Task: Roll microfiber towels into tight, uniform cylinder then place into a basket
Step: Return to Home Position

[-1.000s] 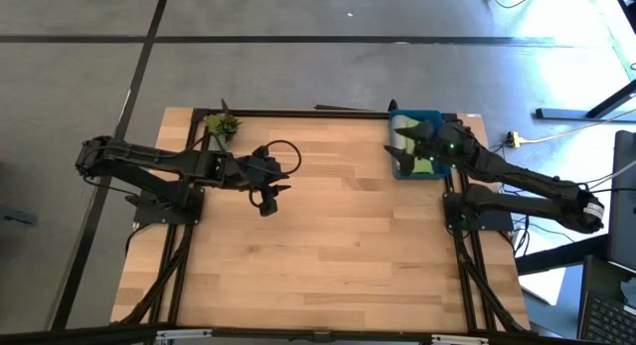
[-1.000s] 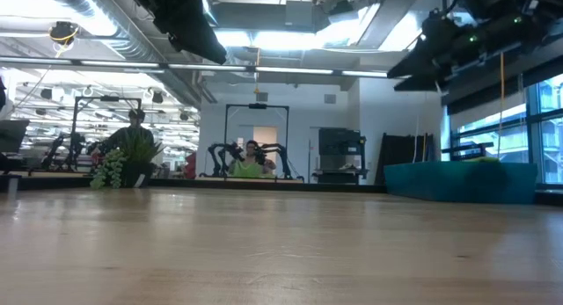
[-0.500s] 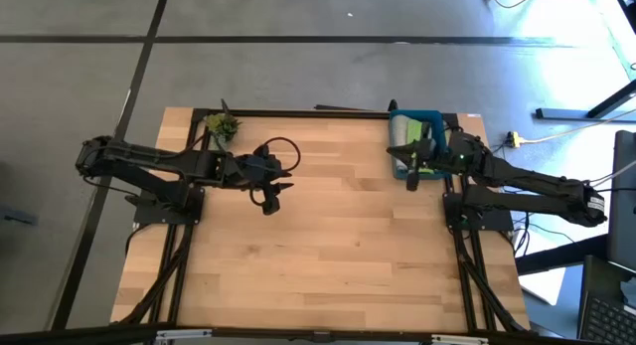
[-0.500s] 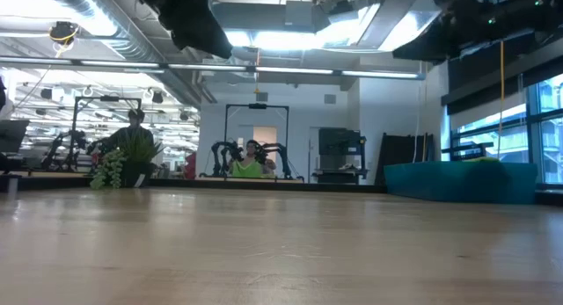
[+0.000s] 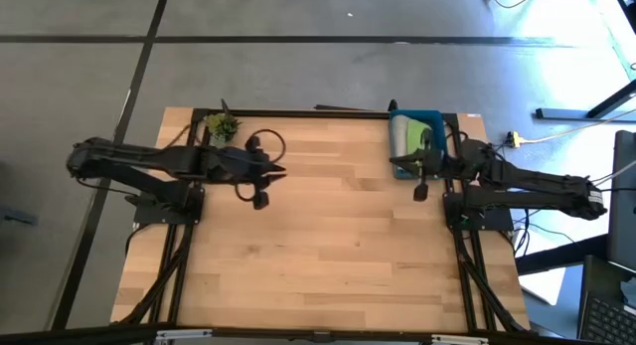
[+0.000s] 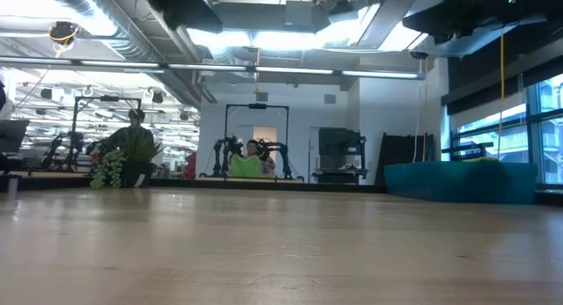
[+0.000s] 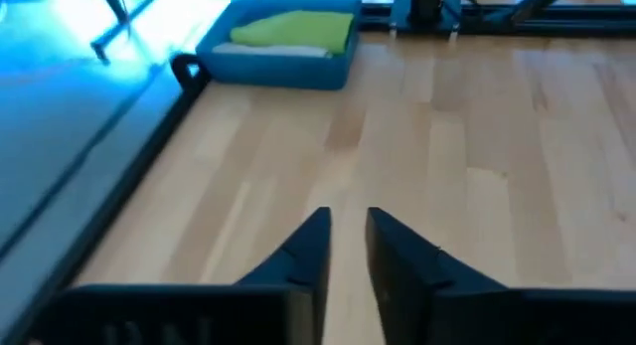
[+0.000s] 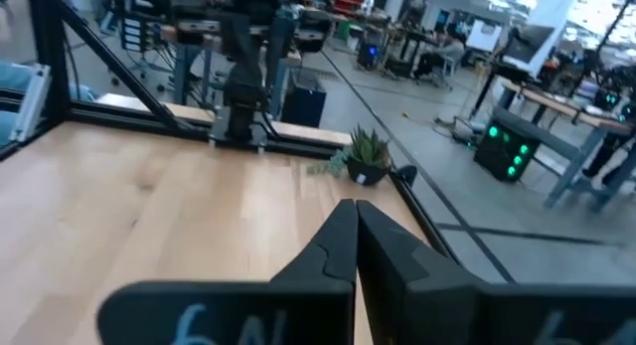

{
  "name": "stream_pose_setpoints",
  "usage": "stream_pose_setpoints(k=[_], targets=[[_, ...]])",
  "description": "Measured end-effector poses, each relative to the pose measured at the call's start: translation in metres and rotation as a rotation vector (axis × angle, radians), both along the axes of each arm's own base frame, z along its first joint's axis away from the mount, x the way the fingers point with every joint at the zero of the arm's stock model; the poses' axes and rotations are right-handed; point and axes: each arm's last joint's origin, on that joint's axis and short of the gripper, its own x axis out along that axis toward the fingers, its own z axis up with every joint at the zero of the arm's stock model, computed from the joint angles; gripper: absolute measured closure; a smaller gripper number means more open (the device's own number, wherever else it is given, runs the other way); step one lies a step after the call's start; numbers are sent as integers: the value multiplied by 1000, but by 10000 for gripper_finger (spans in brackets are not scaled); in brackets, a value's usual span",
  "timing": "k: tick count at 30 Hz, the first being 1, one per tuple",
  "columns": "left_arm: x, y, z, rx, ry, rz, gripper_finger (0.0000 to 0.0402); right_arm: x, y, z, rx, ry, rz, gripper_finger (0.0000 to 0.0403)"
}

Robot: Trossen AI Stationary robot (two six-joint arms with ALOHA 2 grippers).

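Bare wooden tabletop is seen between arms; blue rectangular plastic basket sits at the far edge, holding rolled green and grey microfiber towels. Right gripper is closed, empty; left gripper is narrowly parted, empty.

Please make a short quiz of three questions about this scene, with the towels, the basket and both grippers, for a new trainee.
1. True or false: the green towel and the grey towel both lie inside the blue basket.
2. Which gripper is nearer to the basket?
A. the left gripper
B. the right gripper
3. Fill in: the right gripper's fingers are ____ and hold nothing.

Key
1. True. In the left wrist view the green towel sits in the basket, beside the grey one.
2. B. It hangs over the table just beside the basket; the left gripper is over the table's left part, near the plant sprig.
3. shut
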Motion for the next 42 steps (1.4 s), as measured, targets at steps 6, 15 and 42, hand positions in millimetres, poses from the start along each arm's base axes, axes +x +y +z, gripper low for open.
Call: stream_pose_setpoints(k=[6,15,42], targets=[[-41,3,11,54,-4,30,397,-10,8,4,-31,-20,47,399],[-83,5,-27,63,-317,13,400,-6,15,-22,-33,-41,162,399],[-106,4,-141,41,-532,-32,401,-9,17,-95,77,20,273,398]])
